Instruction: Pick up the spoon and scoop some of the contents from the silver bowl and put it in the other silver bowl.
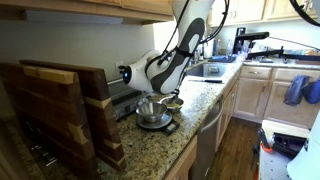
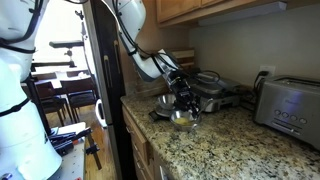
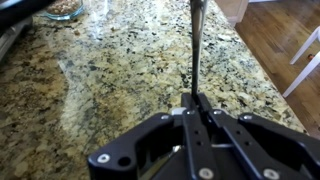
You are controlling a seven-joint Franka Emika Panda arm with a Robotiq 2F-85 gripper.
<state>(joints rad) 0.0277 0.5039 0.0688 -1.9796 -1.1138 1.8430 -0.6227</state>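
Note:
My gripper point(image 3: 196, 100) is shut on the spoon's thin dark handle point(image 3: 195, 50), which runs straight away from the jaws over the granite counter; the spoon's bowl end is out of frame. In both exterior views the gripper point(image 1: 150, 97) point(image 2: 183, 98) hangs just above a silver bowl point(image 1: 153, 114) point(image 2: 183, 120) near the counter's front edge. The other silver bowl point(image 1: 173, 100) point(image 2: 165, 101) stands right beside it. A bowl rim with brownish contents point(image 3: 60, 8) shows at the top left of the wrist view.
Wooden cutting boards point(image 1: 60, 110) stand at one end of the counter. A sink point(image 1: 205, 70) lies beyond the bowls. A dark flat appliance point(image 2: 215, 92) and a toaster point(image 2: 290, 105) sit by the wall. The counter edge point(image 3: 265, 80) drops to wood floor.

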